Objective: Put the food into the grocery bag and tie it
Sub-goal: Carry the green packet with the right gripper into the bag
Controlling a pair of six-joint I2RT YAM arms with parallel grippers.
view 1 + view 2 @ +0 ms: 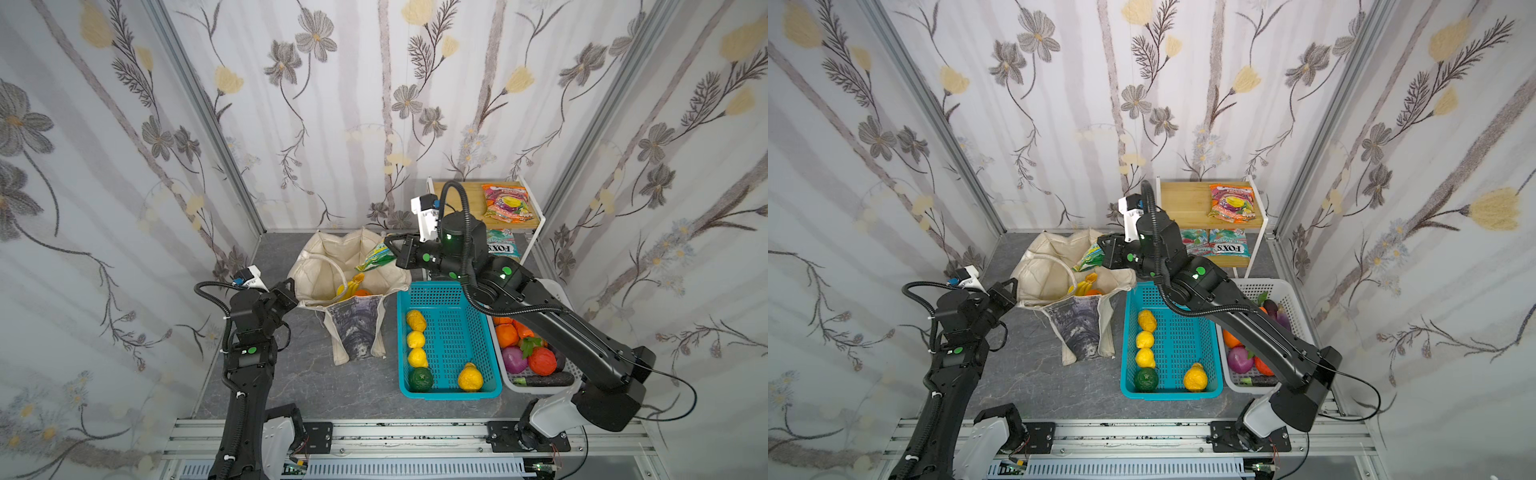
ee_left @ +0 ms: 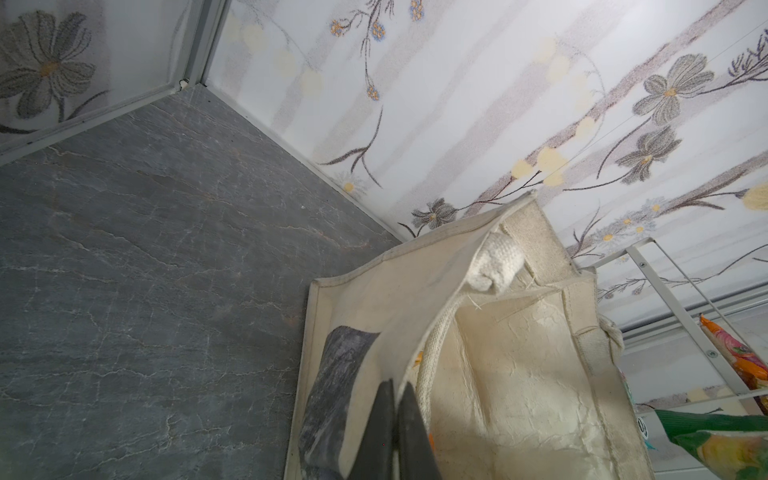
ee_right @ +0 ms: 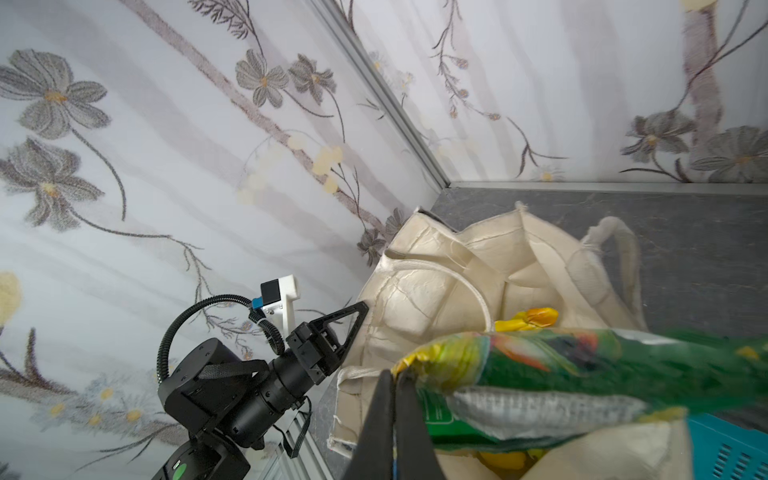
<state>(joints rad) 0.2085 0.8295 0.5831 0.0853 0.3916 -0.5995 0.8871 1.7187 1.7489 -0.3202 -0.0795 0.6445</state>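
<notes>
The task is judged to be partly done: in both top views a yellow banana bunch [image 1: 351,286] and an orange [image 1: 362,293] are seen lying inside the grocery bag [image 1: 316,257], which is stood open on the grey bench [image 1: 316,386] just left of the centre of the frame. A green candy packet [image 1: 376,254] is gripped by one edge in the clenched right tool [image 1: 390,243] over the bag's right rim and is not yet let go. The mouth is held open by the left tool [image 2: 398,386], whose jaws are seen closed on the canvas rim in the left wrist view. Much is left. Yellow fruit [image 1: 417,338] and a green fruit [image 1: 420,379] are seen in the teal basket [image 1: 451,392] at lower centre. Oranges [image 1: 506,334], a purple onion [image 1: 514,359] and other produce lie in the white basket [image 1: 1262,284] to its right, and more packets [image 1: 508,203] are on the wooden shelf [image 1: 1183,199] at upper right. The strap handles [image 1: 328,259] are not yet tied. The bag's bottom is hidden by its own folds, so what else lies beneath the bananas cannot be told. The white basket is largely covered by the right arm [image 1: 561,332], the held packet is blurred in the right wrist view, and the caption under the print [image 1: 357,328] cannot be read.
</notes>
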